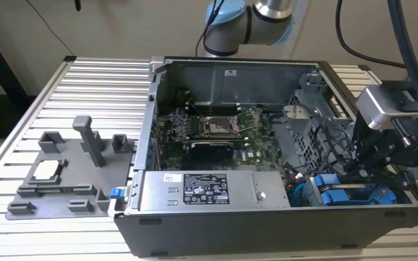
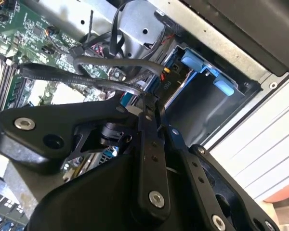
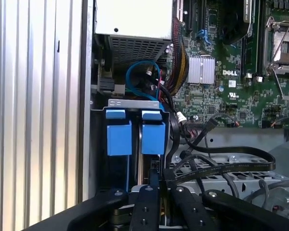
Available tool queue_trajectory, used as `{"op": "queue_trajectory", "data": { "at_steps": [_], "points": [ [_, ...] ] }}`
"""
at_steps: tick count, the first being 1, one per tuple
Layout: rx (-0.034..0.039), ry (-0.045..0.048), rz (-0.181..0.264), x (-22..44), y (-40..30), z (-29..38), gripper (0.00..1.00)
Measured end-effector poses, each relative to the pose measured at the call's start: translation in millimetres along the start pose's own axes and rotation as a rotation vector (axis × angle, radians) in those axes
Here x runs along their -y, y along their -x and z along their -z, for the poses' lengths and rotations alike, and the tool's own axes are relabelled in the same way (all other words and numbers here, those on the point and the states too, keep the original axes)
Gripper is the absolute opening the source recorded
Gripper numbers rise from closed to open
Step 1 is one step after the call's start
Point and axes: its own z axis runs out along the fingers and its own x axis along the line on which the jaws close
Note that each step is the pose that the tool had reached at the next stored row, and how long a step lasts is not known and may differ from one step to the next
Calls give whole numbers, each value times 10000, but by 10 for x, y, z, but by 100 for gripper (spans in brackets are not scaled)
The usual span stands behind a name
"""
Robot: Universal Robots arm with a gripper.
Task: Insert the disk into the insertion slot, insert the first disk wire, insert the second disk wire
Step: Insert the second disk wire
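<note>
I'm looking at the disk sitting down in the insertion slot, its blue carrier tabs side by side at the bay's mouth. My gripper is hovering right above that corner of the computer case, pressed together on a black flat wire, it seems. The case is lying open on the slatted worktop.
</note>
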Motion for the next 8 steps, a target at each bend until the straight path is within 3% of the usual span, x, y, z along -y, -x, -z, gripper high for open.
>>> {"op": "queue_trajectory", "data": {
  "at_steps": [8],
  "points": [
    [7,-5,-37,1,-7,-46,16]
  ]
}}
